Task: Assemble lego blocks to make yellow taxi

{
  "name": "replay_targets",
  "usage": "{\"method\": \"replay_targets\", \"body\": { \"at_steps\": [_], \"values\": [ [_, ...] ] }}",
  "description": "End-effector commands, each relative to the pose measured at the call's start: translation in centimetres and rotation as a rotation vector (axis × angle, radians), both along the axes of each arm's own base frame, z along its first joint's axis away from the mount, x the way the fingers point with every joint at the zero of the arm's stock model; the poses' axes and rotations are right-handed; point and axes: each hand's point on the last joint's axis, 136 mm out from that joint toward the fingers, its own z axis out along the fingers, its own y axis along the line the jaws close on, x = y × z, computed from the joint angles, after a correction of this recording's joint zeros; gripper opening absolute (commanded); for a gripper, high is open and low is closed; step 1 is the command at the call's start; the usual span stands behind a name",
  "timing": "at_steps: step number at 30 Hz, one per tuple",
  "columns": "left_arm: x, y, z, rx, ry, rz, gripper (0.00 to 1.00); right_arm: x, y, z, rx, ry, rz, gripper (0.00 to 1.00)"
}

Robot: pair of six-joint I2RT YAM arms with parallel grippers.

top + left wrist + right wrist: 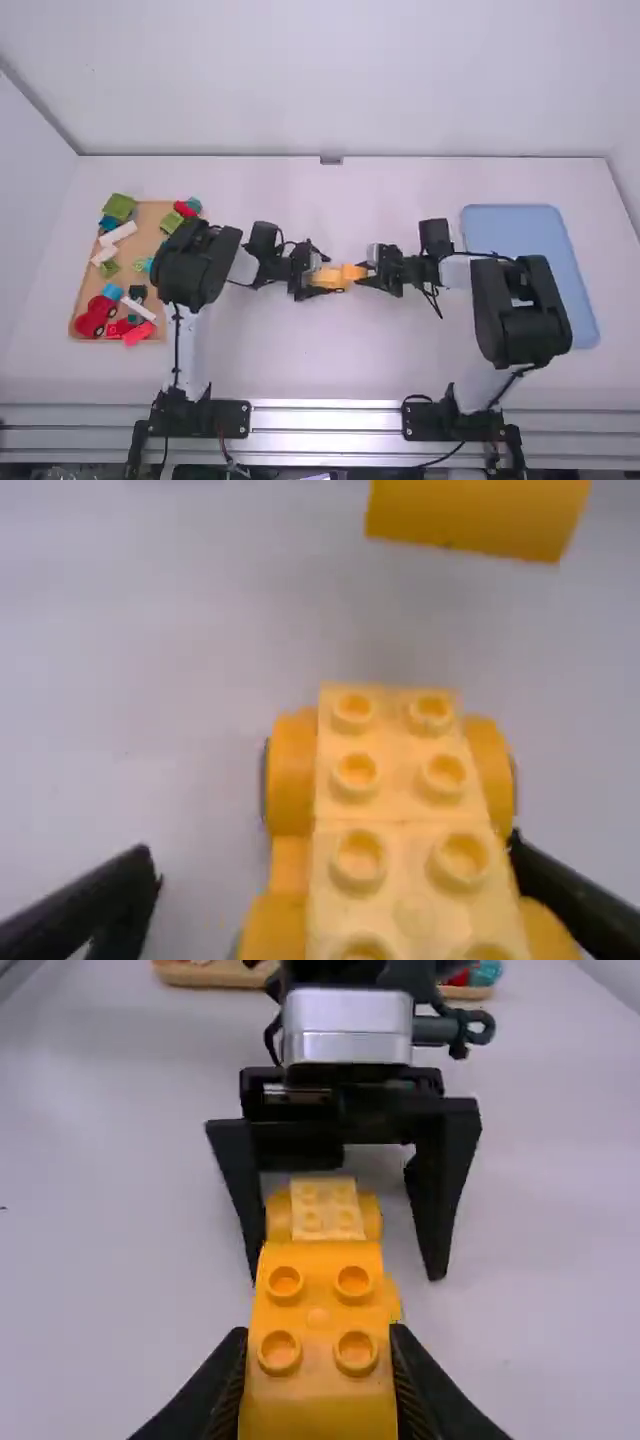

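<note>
left pincer (332, 855): wide around wheeled base (395, 815); right pincer (319, 1334): closed on yellow block (318, 1292). apparently stacking; next, align, press.

Blocks (96, 318) in left tray (150, 225) — car base (325, 279) between — right tray (515, 228).

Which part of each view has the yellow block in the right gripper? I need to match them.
High view: block at the right gripper, immediately right of the wheeled base.
Left wrist view: block beyond the base, a gap between.
Right wrist view: block between that gripper's fingers, nearer than the base.
Shared landmark: the wheeled base.
</note>
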Motion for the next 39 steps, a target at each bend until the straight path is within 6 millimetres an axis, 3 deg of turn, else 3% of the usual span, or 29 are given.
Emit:
{"method": "replay_targets", "body": {
  "at_steps": [1, 2, 8, 16, 20, 26, 35, 39],
  "values": [
    [-1.0, -0.2, -0.6, -0.025, 0.05, -0.029, 0.66, 0.3, 0.5, 0.5, -0.025, -0.045, 0.014, 0.15],
    [-1.0, -0.2, -0.6, -0.024, 0.039, -0.033, 0.57, 0.2, 0.7, 0.3, -0.038, -0.041, 0.014, 0.14],
    [-1.3, -0.1, -0.6, -0.033, 0.001, -0.033, 0.39, 0.5, 1.5, 0.5, -0.036, -0.034, 0.003, 0.13],
    [-2.6, 0.2, -1.0, -0.037, -0.006, -0.024, 0.4, 1.0, 3.9, -0.6, 0.033, 0.006, 0.022, 0.11],
    [-2.5, 0.2, -1.0, -0.041, 0.058, 0.0, 0.4, 0.4, 5.3, -0.6, 0.139, 0.043, 0.1, 0.16],
    [-0.9, 0.5, -1.5, 0.001, 0.106, 0.087, 0.26, 1.7, 4.7, -0.3, 0.147, 0.069, 0.063, 0.16],
    [-1.2, 0.9, -2.5, 0.042, 0.118, 0.114, 0.25, 1.5, 4.7, -1.6, 0.086, 0.08, 0.046, 0.14],
    [-0.9, 1.4, -3.3, 0.091, 0.131, 0.157, 0.2, 1.2, 5.2, -1.8, 0.079, 0.077, 0.059, 0.13]
  ]
}}
